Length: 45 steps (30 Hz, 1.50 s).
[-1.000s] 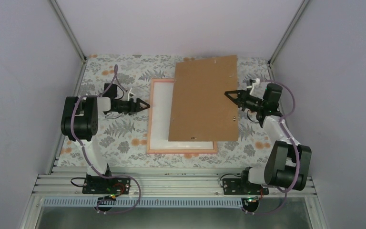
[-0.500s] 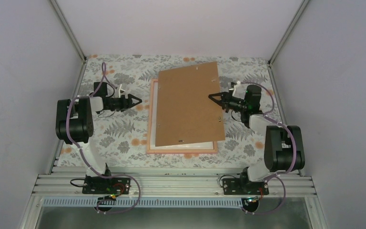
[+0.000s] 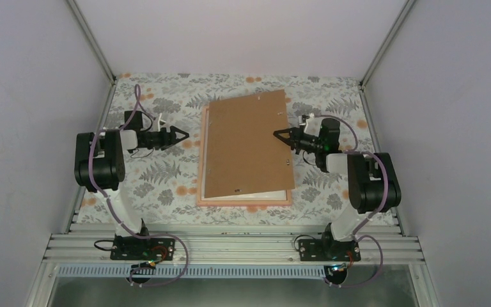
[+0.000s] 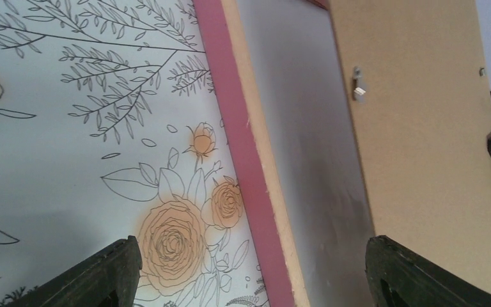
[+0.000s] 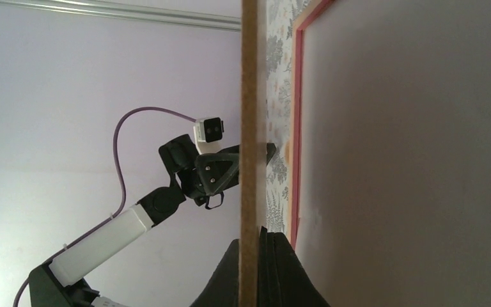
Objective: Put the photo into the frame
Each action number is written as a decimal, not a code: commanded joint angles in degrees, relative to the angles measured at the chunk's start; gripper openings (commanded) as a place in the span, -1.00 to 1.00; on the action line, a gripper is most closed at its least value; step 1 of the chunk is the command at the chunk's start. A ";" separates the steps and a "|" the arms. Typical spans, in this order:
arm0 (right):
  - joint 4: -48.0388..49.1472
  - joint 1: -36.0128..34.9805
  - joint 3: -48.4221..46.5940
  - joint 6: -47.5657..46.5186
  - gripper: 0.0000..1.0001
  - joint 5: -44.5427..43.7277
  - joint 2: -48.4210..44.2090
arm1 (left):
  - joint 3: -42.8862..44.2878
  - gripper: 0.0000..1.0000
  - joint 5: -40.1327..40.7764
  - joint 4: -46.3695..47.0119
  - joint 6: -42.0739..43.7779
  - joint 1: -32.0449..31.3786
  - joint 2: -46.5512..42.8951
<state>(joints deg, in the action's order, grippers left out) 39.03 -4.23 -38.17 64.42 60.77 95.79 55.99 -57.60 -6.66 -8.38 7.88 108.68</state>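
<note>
- Right hand [image 3: 277,135]: clenched on the edge of the board [image 3: 246,144], which looks stiff, thin and probably light.
- Left hand [image 3: 195,136]: released, with the frame [image 3: 243,199] just ahead; its pane is likely fragile.

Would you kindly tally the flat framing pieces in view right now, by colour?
Pink-orange: 1, the frame
Brown: 1, the backing board
White: 1, the white sheet inside the frame
Total: 3
</note>
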 commanded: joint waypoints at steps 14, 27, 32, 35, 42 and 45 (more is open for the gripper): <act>11.71 -2.94 1.72 0.97 -0.93 -2.21 7.03 | -0.22 0.74 -2.07 0.47 0.43 1.09 2.95; 13.50 -2.94 0.62 -2.97 -0.92 -2.66 11.05 | -0.35 0.74 -2.07 0.11 0.80 1.19 3.80; 13.82 -2.90 0.04 -3.45 -0.92 -3.51 12.09 | -0.48 0.74 -1.98 0.24 0.74 1.25 4.42; 14.24 -2.76 -0.70 -3.71 -0.92 -3.51 12.79 | -0.44 0.73 -1.98 0.13 0.82 1.26 4.54; 13.91 -2.89 -0.93 -4.97 -0.92 -4.19 13.50 | -0.53 0.74 -1.99 0.07 0.91 1.25 4.89; 11.31 -2.90 -1.09 -6.86 -0.92 -4.77 13.55 | -0.44 0.73 -1.91 0.02 0.91 1.26 5.13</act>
<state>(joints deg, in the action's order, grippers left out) 49.15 -6.72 -37.85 62.02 57.58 108.84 55.92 -60.77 -5.78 -8.21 8.88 112.07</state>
